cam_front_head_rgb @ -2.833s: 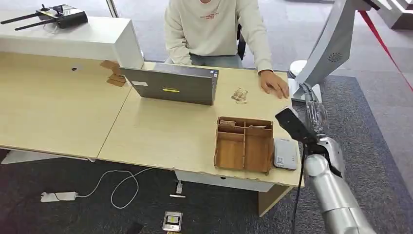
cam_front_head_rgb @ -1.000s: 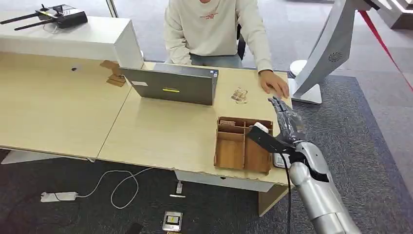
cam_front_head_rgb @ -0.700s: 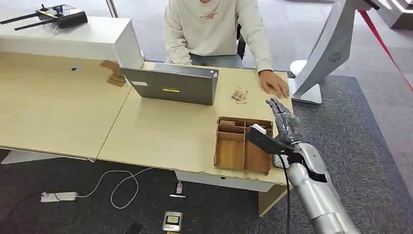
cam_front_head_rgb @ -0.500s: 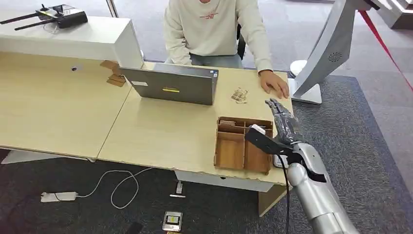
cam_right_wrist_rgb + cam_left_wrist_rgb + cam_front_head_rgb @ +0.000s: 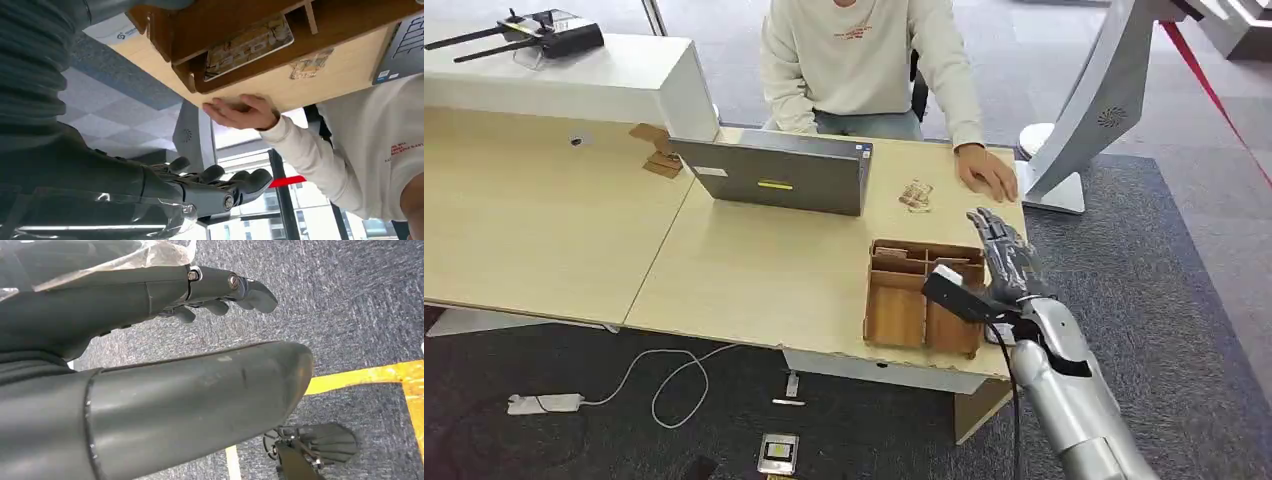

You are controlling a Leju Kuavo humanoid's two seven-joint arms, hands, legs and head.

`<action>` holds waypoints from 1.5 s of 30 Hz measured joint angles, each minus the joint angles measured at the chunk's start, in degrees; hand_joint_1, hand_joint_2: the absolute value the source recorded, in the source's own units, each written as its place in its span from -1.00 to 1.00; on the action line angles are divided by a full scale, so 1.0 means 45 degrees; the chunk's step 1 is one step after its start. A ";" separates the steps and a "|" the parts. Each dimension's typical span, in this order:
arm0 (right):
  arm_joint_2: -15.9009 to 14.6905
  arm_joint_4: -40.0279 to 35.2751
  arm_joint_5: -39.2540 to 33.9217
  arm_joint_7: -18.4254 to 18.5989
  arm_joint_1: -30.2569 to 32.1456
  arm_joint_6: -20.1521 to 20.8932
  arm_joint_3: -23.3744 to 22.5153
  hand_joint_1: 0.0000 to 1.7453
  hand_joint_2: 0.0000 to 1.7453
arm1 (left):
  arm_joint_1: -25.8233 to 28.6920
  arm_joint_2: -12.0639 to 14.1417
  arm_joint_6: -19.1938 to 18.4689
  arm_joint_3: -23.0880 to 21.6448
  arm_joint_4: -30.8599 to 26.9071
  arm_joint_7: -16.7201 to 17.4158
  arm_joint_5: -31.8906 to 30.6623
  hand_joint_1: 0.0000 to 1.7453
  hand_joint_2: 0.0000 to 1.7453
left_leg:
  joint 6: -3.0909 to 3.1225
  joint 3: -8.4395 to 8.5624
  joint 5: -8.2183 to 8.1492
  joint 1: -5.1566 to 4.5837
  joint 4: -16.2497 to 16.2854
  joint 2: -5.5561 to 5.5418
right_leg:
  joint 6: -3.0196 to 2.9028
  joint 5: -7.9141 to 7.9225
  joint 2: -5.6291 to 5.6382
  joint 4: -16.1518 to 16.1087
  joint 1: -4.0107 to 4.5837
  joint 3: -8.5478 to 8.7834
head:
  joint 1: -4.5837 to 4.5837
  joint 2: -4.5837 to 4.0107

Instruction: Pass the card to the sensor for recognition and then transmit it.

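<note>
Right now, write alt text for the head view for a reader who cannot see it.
The robot's right hand, fingers apart and empty, hovers by the brown wooden compartment tray on the pale wooden desk. Behind the tray stands a grey laptop, where a person in a cream sweatshirt sits.

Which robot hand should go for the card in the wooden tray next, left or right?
Right, probably. The right robot hand hovers open at the wooden tray's right edge, with the card lying in a tray compartment nearby. The left robot hand hangs over grey carpet, away from the desk.
</note>
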 joint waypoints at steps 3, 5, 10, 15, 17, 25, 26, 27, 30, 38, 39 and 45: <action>0.0049 0.0170 0.0068 0.0000 0.0001 -0.0156 0.0039 -1.00 1.00 | -0.0013 -0.0005 0.0000 0.0000 0.0000 0.0015 -0.0044 -1.00 -1.00 | 0.0000 -0.0001 0.0000 0.0000 0.0000 0.0000 | 0.0000 0.0000 0.0000 0.0000 0.0000 0.0000 | 0.0000 0.0000; 0.0097 0.0287 0.0112 -0.0019 0.0000 -0.0223 0.0054 -1.00 1.00 | -0.0026 -0.0010 0.0000 0.0000 0.0000 0.0034 -0.0048 -1.00 -1.00 | 0.0000 0.0000 0.0000 0.0001 0.0000 0.0000 | 0.0000 0.0000 0.0000 0.0000 0.0001 0.0000 | 0.0000 0.0000; 0.0194 0.0554 0.0180 -0.0102 -0.0004 -0.0340 0.0082 -1.00 1.00 | -0.0048 -0.0019 0.0000 0.0000 0.0000 0.0034 -0.0058 -1.00 -1.00 | 0.0000 -0.0002 0.0000 0.0000 0.0000 0.0000 | 0.0000 0.0000 0.0000 0.0000 0.0001 0.0000 | 0.0000 0.0000; 0.0272 0.0768 0.0287 -0.0107 -0.0009 -0.0471 0.0097 -1.00 1.00 | -0.0051 -0.0019 0.0029 0.0000 0.0000 0.0034 -0.0078 -1.00 -1.00 | 0.0000 -0.0002 0.0000 0.0000 0.0000 0.0000 | 0.0000 0.0000 0.0000 0.0000 0.0000 0.0000 | 0.0000 0.0000; 0.0306 0.0831 0.0321 -0.0107 -0.0016 -0.0569 0.0097 -1.00 1.00 | -0.0051 -0.0019 0.0034 0.0000 0.0000 0.0034 -0.0102 -1.00 -1.00 | 0.0000 -0.0002 0.0000 0.0000 0.0000 0.0000 | 0.0000 0.0000 0.0000 0.0000 0.0000 0.0000 | 0.0000 0.0000; 0.0476 0.0956 0.0509 -0.0112 -0.0104 -0.0801 0.0131 -1.00 1.00 | -0.0111 -0.0024 0.0034 0.0000 0.0000 0.0092 -0.0345 -1.00 -1.00 | 0.0000 -0.0002 0.0000 0.0000 0.0000 0.0000 | 0.0000 0.0000 0.0000 0.0001 0.0000 0.0000 | 0.0000 0.0000; 0.0520 0.0986 0.0534 -0.0117 -0.0143 -0.0826 0.0136 -1.00 1.00 | -0.0119 -0.0024 0.0034 0.0000 0.0000 0.0092 -0.0359 -1.00 -1.00 | 0.0000 -0.0002 0.0000 0.0000 0.0000 0.0002 | 0.0000 0.0000 0.0000 0.0001 0.0000 -0.0001 | 0.0000 0.0000; 0.0559 0.1006 0.0544 -0.0146 -0.0189 -0.0850 0.0141 -1.00 1.00 | -0.0131 -0.0024 0.0034 0.0000 0.0000 0.0092 -0.0364 -1.00 -1.00 | 0.0000 -0.0002 0.0000 0.0000 0.0000 0.0002 | 0.0000 0.0000 0.0000 0.0001 0.0000 -0.0002 | 0.0000 0.0000; 0.0690 0.1044 0.0579 -0.0170 -0.0320 -0.0889 0.0161 -1.00 1.00 | -0.0141 -0.0024 0.0029 0.0000 0.0000 0.0078 -0.0364 -1.00 -1.00 | 0.0000 -0.0002 0.0000 0.0001 0.0000 0.0001 | 0.0000 0.0000 0.0000 0.0001 0.0001 -0.0002 | 0.0000 0.0000; 0.0923 0.1365 0.0705 -0.0058 -0.0523 -0.1258 0.0243 -1.00 1.00 | -0.0135 -0.0024 0.0034 0.0000 0.0000 -0.0068 -0.0423 -1.00 -1.00 | 0.0000 -0.0004 0.0000 0.0000 0.0000 0.0000 | 0.0001 -0.0001 0.0000 0.0000 0.0000 -0.0002 | 0.0000 0.0000; 0.0928 0.1424 0.0710 -0.0034 -0.0520 -0.1292 0.0243 -1.00 1.00 | -0.0135 -0.0024 0.0034 0.0000 0.0000 -0.0078 -0.0437 -1.00 -1.00 | 0.0000 -0.0004 0.0000 0.0000 0.0000 0.0000 | 0.0001 -0.0001 0.0000 0.0000 0.0000 -0.0002 | 0.0005 0.0000; 0.0923 0.1725 0.0710 0.0005 -0.0515 -0.1404 0.0238 -1.00 1.00 | -0.0133 -0.0024 0.0029 0.0000 0.0000 -0.0073 -0.0457 -1.00 -1.00 | 0.0000 -0.0004 0.0000 0.0000 0.0000 0.0000 | 0.0001 -0.0001 0.0000 -0.0001 0.0000 -0.0005 | 0.0000 0.0000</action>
